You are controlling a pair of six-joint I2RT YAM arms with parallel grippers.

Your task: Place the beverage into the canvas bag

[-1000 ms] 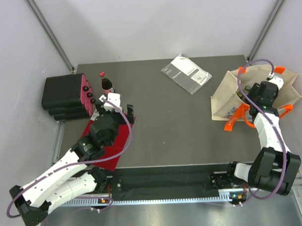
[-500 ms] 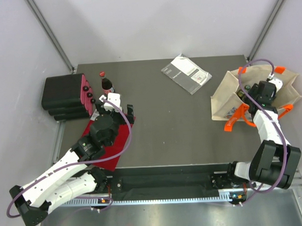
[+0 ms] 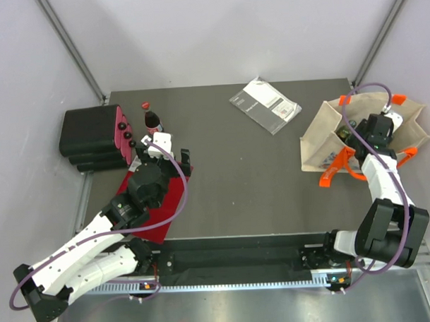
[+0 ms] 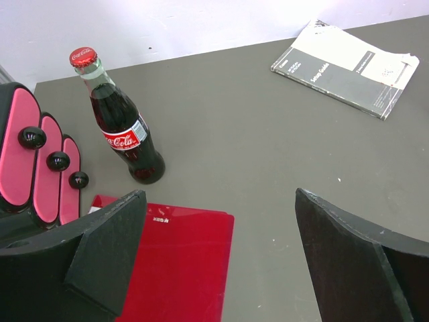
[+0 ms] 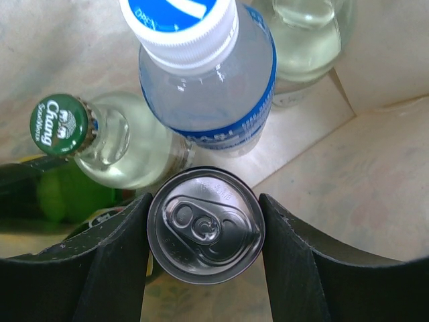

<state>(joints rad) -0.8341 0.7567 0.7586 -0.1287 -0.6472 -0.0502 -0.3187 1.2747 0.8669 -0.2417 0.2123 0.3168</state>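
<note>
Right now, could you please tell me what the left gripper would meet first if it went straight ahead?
Probably the back wall: the open left gripper aims between the cola bottle and the booklet, though depth is unclear.

Dark table (image 3: 237, 181): Coca-Cola bottle (image 3: 151, 121) and black-and-pink cases (image 3: 90, 133) far-left corner, red folder (image 3: 170, 205) left edge, booklet (image 3: 264, 105) far edge, canvas bag (image 3: 324, 139) right edge.
</note>
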